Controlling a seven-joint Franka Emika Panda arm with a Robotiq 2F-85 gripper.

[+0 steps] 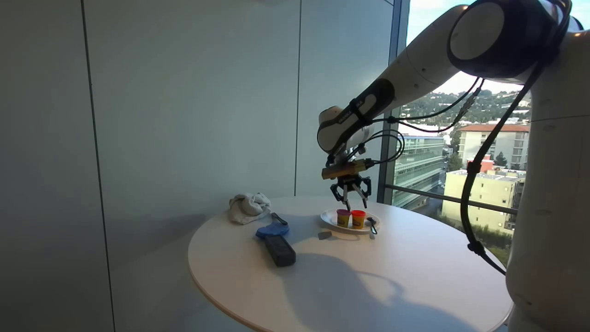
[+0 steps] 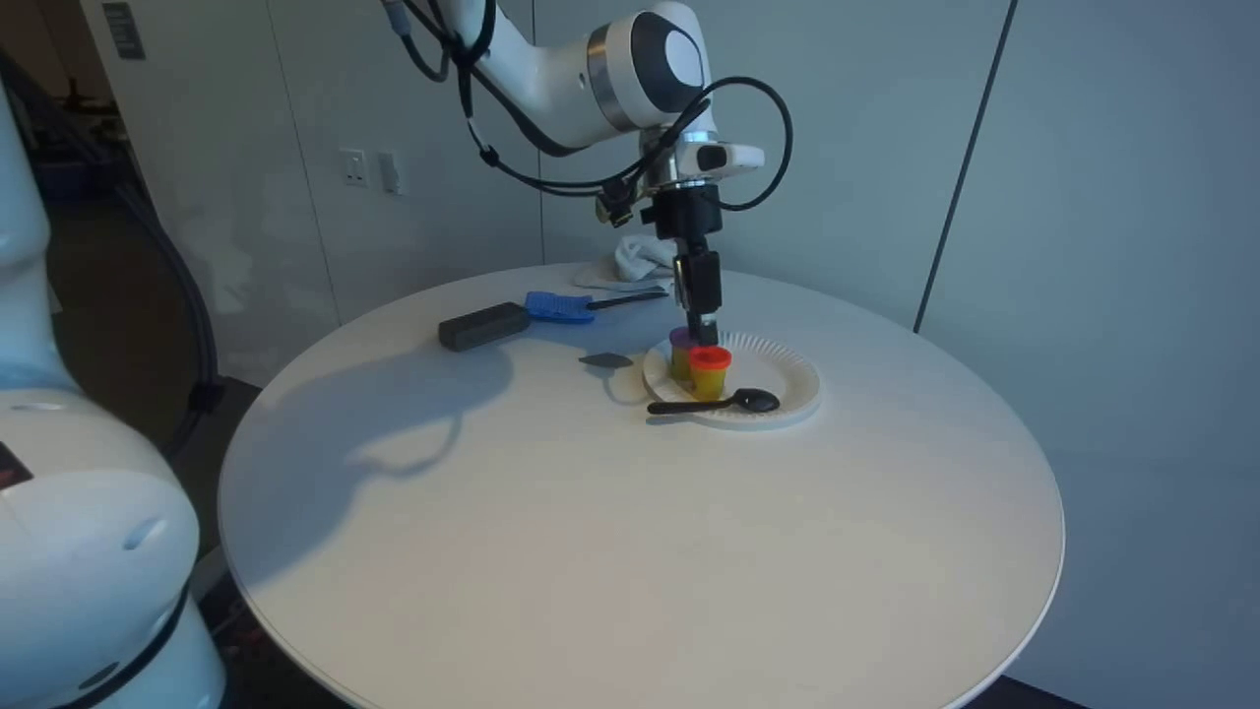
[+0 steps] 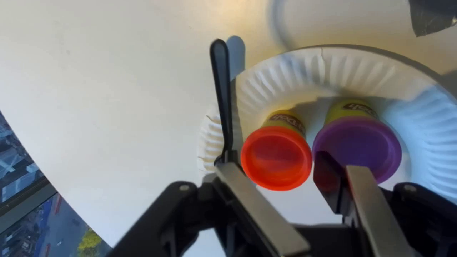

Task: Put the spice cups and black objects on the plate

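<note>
Going left to right in an exterior view, the black block (image 2: 482,326) comes first, lying on the table (image 2: 630,551) well apart from the gripper (image 1: 356,206). Just beside it is the blue brush (image 2: 559,308), and then, nearer the gripper, a flat dark patch (image 2: 606,360) whose nature I cannot tell. Below the gripper is the plate (image 2: 783,369), with the purple-lidded cup (image 2: 680,356) standing just left of the gripper and the red-lidded cup (image 2: 709,373) standing under it; the black spoon (image 2: 755,400) lies past the red-lidded cup, its handle running out over the rim. The jaws stand apart close over the red lid, with nothing gripped; whether they touch either cup I cannot tell. Since both cups and the spoon sit on the plate while the block does not, I judge the step in hand to be letting go of the black spoon. The next move calls for a straight lift, as a sideways start could tip a cup. After that the gripper should cross to the block, turn so its jaws span the narrow way, and bring it to the bare side of the plate.
</note>
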